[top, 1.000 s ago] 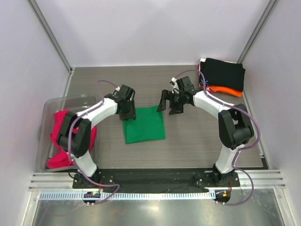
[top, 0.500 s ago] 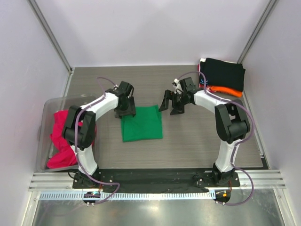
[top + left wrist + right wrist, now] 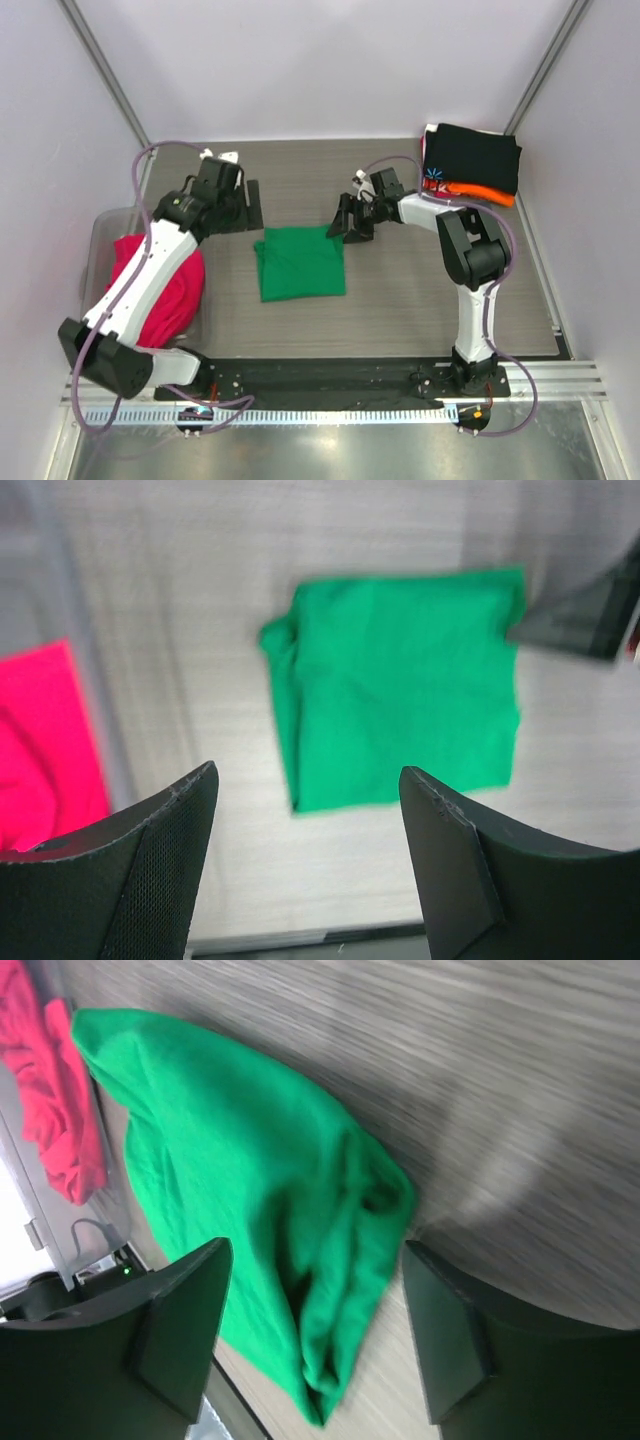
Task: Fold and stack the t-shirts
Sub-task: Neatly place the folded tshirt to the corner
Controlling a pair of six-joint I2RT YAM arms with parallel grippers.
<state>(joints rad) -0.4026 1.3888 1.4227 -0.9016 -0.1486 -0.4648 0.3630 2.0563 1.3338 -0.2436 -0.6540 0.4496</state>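
The folded bright green t-shirt (image 3: 302, 263) lies flat in the middle of the table; it also shows in the left wrist view (image 3: 400, 685) and the right wrist view (image 3: 240, 1190). My left gripper (image 3: 247, 204) is open and empty, raised to the back left of it. My right gripper (image 3: 347, 220) is open and low at the shirt's back right corner, its jaws on either side of that corner. The magenta-pink t-shirt (image 3: 160, 290) lies bunched in the clear bin (image 3: 108, 222) at the left. Folded black (image 3: 480, 157), orange (image 3: 490, 193) and red-patterned shirts are stacked at the back right.
The clear bin stands at the table's left edge. Light walls close in the back and both sides. A metal rail (image 3: 330, 385) with both arm bases runs along the near edge.
My left arm has lifted off the green shirt's back left corner and swung back and to the left. My right gripper has moved left and down to the shirt's back right corner.
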